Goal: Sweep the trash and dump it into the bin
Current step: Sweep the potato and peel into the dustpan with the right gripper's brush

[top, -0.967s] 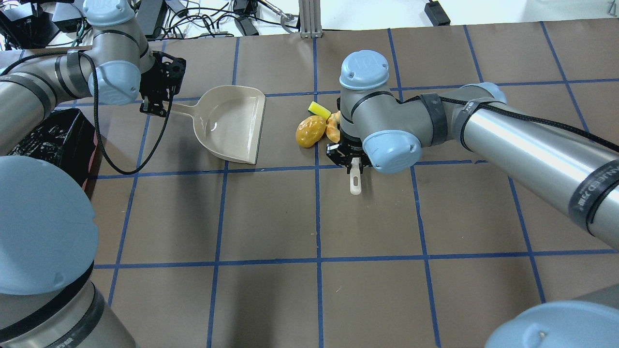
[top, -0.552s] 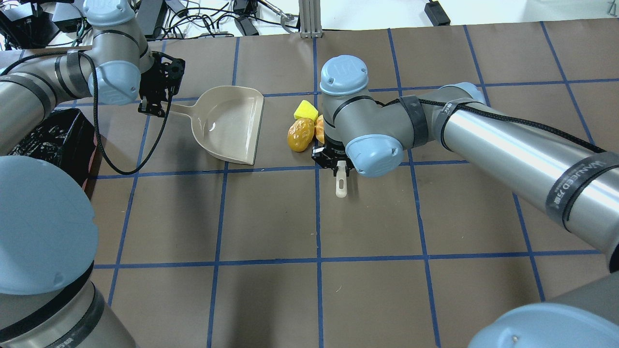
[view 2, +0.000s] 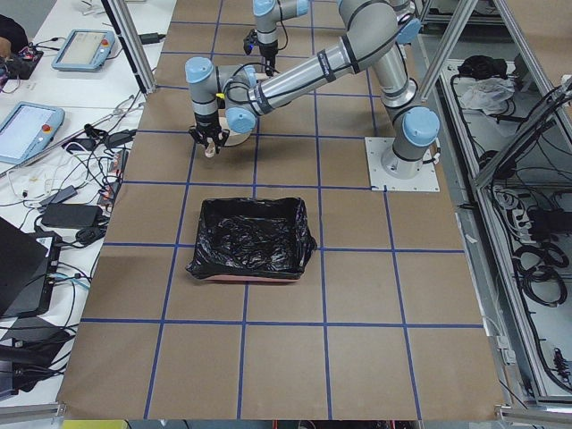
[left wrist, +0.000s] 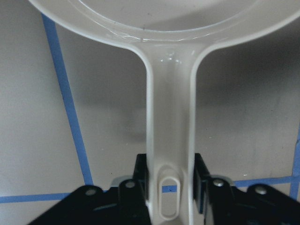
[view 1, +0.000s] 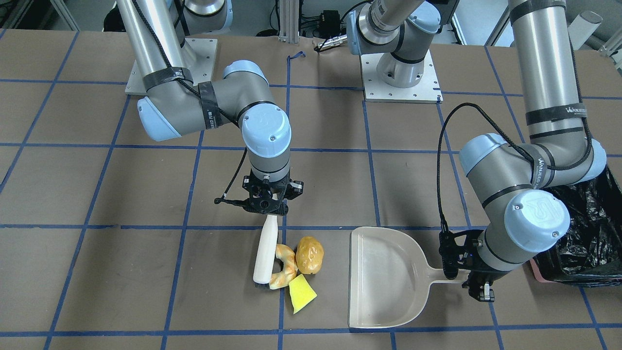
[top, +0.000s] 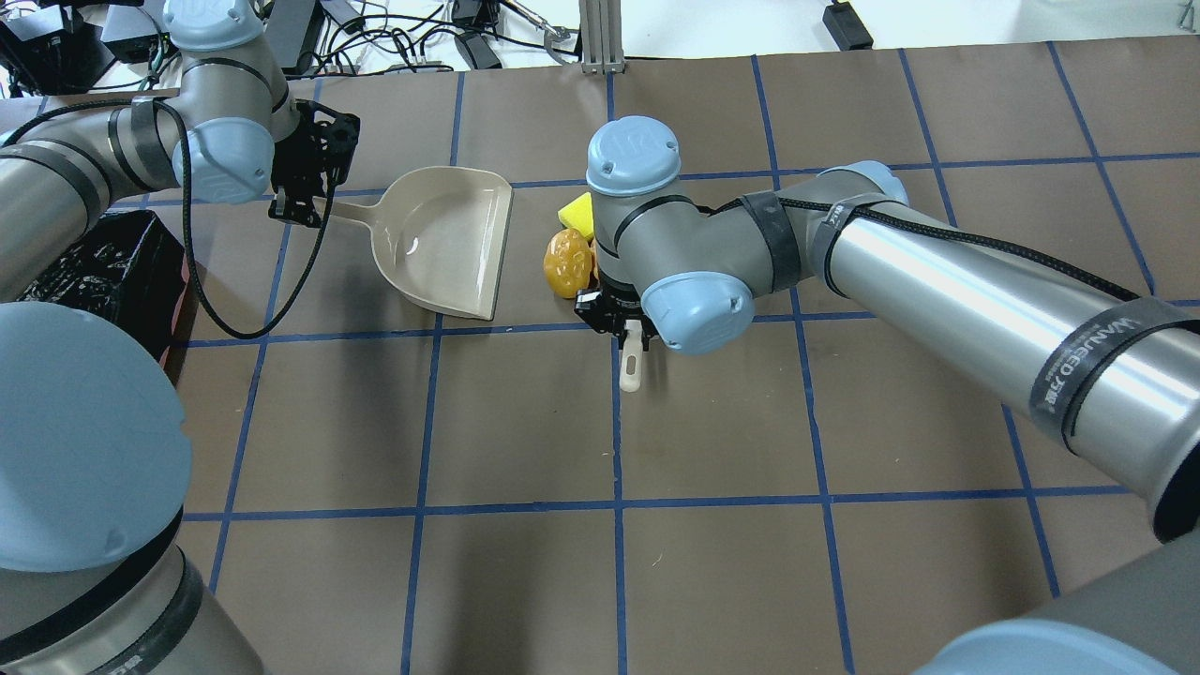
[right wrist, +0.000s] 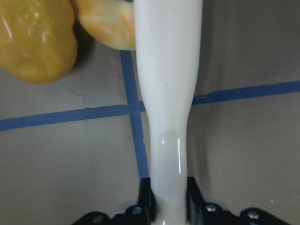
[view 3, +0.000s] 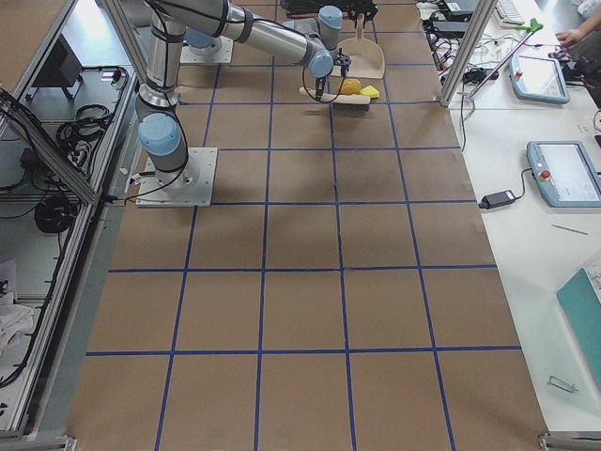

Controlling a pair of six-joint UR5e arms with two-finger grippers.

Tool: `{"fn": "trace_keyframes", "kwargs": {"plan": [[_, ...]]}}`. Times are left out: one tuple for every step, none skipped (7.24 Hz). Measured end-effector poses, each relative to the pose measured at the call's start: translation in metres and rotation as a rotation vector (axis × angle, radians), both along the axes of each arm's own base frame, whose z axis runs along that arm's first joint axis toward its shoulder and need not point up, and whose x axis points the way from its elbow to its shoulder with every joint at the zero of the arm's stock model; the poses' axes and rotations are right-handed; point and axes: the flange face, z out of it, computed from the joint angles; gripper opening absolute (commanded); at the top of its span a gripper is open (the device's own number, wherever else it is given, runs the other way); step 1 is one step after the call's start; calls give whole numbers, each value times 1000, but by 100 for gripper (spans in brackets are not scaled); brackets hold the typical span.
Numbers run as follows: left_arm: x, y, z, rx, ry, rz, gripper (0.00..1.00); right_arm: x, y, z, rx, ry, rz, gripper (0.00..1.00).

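Three trash items (view 1: 294, 272) — one dustpan (view 1: 384, 277), one bin (view 1: 590, 228)

A glossy brown-yellow potato (view 1: 310, 254), an orange-cream doughnut (view 1: 286, 266) and a yellow sponge (view 1: 301, 293) lie on a brown surface (view 1: 97, 194) ruled with blue grid lines. The brush (view 1: 266, 250) is white, the dustpan (view 1: 384, 277) beige, and the bin (view 1: 590, 228) wears a shiny black liner over a pinkish base.

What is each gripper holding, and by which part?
The left gripper clamps the dustpan by its handle end; the right gripper grips the brush by its handle.
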Motion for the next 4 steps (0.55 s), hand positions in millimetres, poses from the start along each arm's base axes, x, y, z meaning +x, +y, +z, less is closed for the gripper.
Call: {"fn": "trace_keyframes", "kwargs": {"plan": [[0,0,0,0,0,1,5,11,0,2,-6,-6,-4,0],[0,0,0,1,0,1,4,21,-2,1,-12,-9,-6,0],[0,0,-1,1,0,1,4,28,-5,-1,-19,-21,-10,0],[0,0,-1,1,0,2,4,33,-7,-5,-20,-41,-18,0]]}}
